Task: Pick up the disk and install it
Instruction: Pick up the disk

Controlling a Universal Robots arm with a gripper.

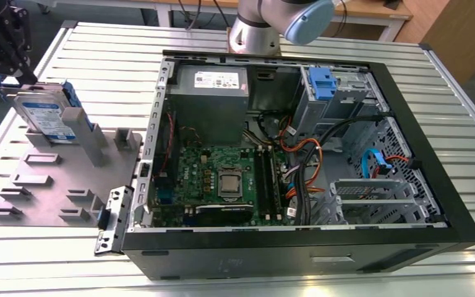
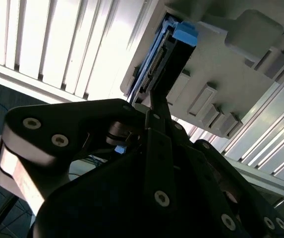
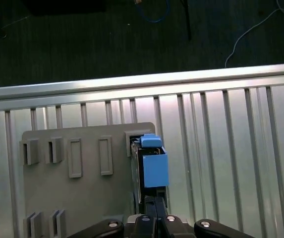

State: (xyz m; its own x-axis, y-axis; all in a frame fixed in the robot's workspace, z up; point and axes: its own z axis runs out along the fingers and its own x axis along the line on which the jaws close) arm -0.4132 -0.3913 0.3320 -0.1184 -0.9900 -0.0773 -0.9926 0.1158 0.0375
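A slatted metal worktop (image 1: pixel 97 55) fills the exterior view, and most of its middle and right is taken by an open black computer case (image 1: pixel 303 253) lying on its side. The arm (image 1: pixel 258 34), silver with a pale blue cap, rises at the top centre just behind the case. On the exterior view's left, beside the case, a flat grey plate (image 1: pixel 56 185) with small upright blocks lies on the worktop. Inside the case, a grey power supply (image 1: pixel 208 93) sits at the upper left, a green motherboard (image 1: pixel 221 179) lies below it, and a blue tab on a metal cage (image 1: pixel 321 83) stands at the upper right. The black gripper (image 1: pixel 29 79) hangs in the upper left corner of the exterior view, its tip just above the disk (image 1: pixel 46 114). It is closed, but whether it has any hold on the disk cannot be told. The disk stands on edge in a slot at the plate's far end, its label facing the front and a blue rail along its back. In the first wrist view the gripper (image 3: pixel 155 206) lines up with the disk's (image 3: pixel 155 166) blue end, and in the second wrist view the gripper (image 2: pixel 154 99) points at the disk (image 2: pixel 171 57) in the plate (image 2: pixel 231 64).
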